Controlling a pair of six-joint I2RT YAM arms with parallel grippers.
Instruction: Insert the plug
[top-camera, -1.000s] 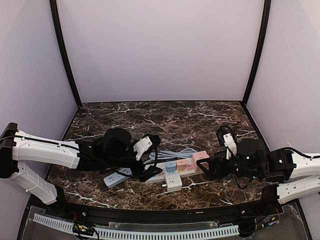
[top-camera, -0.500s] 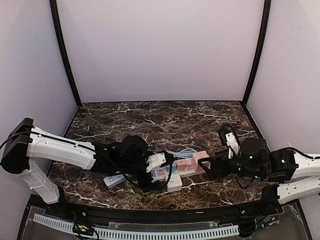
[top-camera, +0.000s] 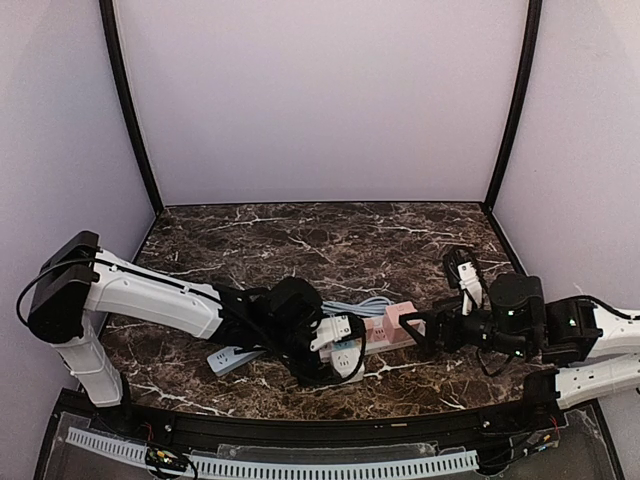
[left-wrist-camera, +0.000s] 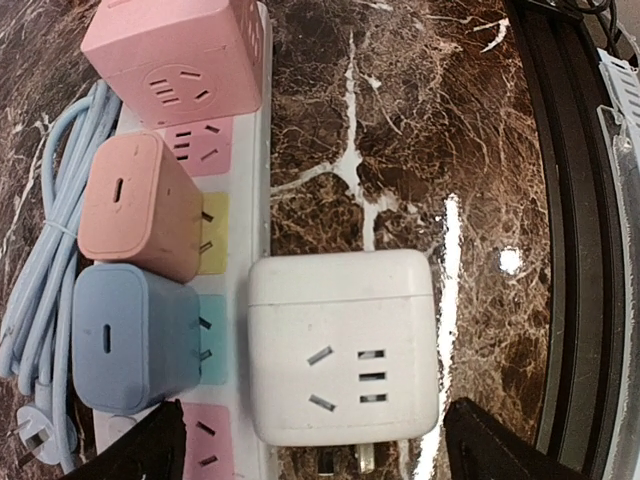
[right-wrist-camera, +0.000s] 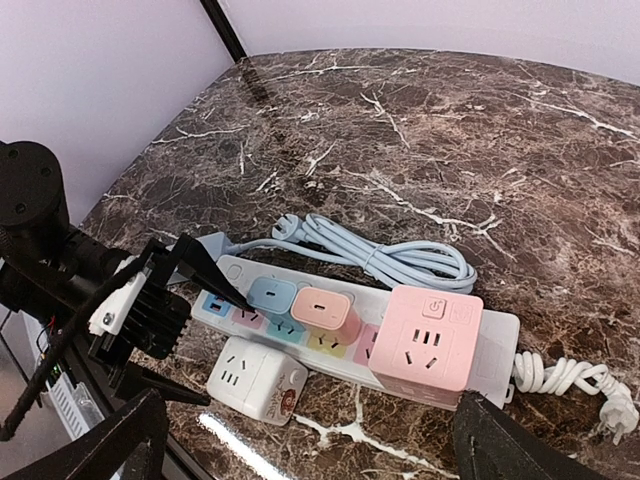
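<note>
**White cube lying loose, my jaws not yet on it**

The white cube plug (left-wrist-camera: 340, 345) lies on its side on the table (right-wrist-camera: 480, 130), just beside the power strip (left-wrist-camera: 262, 180), in no socket. Its prongs point back toward my left wrist. My left gripper (left-wrist-camera: 325, 455) straddles it, fingers spread wide on either flank, gripping nothing. My right gripper (right-wrist-camera: 310, 440) hangs fully spread near the strip's far end, also empty.

I see three risks:

- Closing off-centre may shove the cube into the strip or twist it.
- Its smooth faces could slide in my pads when I turn it prongs-down.
- The free sockets sit close to occupied ones, so I may bump a neighbour.

Count:

- one white cube
- two strips: a white one and a pale blue one
- three bodies on the white strip: a pink cube (left-wrist-camera: 175, 60), a peach charger (left-wrist-camera: 135, 205) and a blue charger (left-wrist-camera: 130, 335)
- two loose leads: a pale blue cable (right-wrist-camera: 400, 255) and a white cable (right-wrist-camera: 560, 378)
</note>
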